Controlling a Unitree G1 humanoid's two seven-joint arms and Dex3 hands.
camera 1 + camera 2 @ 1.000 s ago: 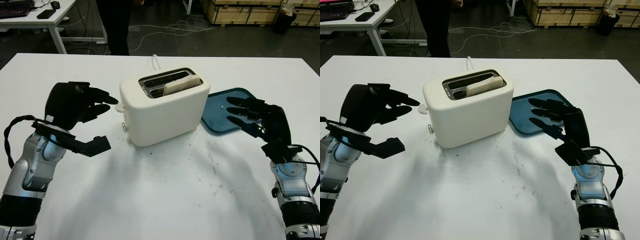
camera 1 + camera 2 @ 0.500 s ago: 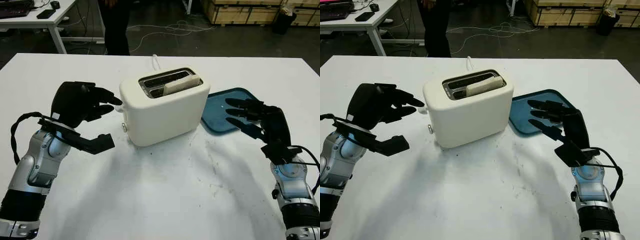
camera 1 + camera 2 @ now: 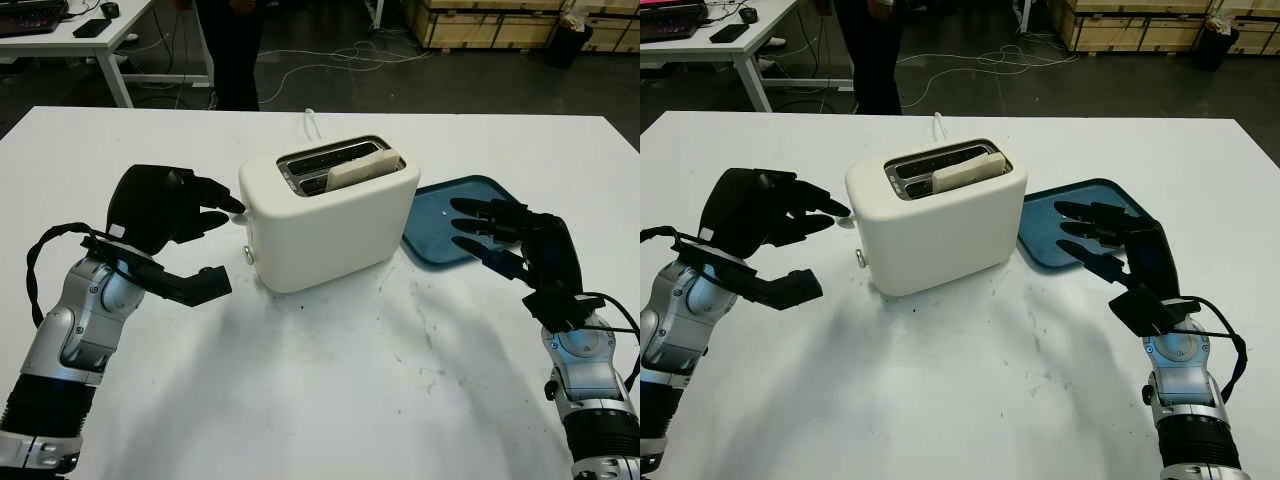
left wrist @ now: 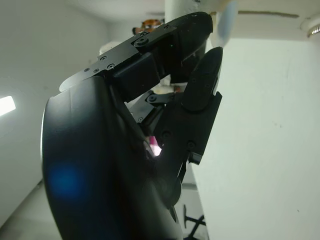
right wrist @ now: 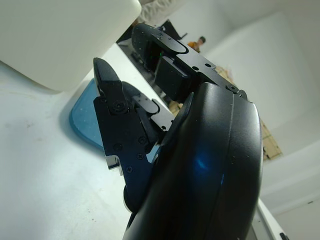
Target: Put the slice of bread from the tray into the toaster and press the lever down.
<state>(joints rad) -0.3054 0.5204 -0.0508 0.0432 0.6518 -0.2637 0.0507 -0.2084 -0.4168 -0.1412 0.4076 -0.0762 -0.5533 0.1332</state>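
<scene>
The bread slice (image 3: 358, 172) stands in the toaster (image 3: 330, 212), its lower part hidden in the slot. The left hand (image 3: 185, 215), open and empty, has fingertips (image 3: 234, 204) at the toaster's lever, which they hide. The right hand (image 3: 500, 235), open, hovers over the blue tray (image 3: 440, 225) beside the toaster.

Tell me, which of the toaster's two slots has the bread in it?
The slot nearer the robot holds the bread; the far slot of the toaster looks empty.

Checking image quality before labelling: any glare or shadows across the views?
Left eye view: soft shadows on the table under both arms, toaster evenly lit. Left wrist view: blue glare spot on the left hand shell. Right wrist view: similar blue sheen on the right hand.
</scene>
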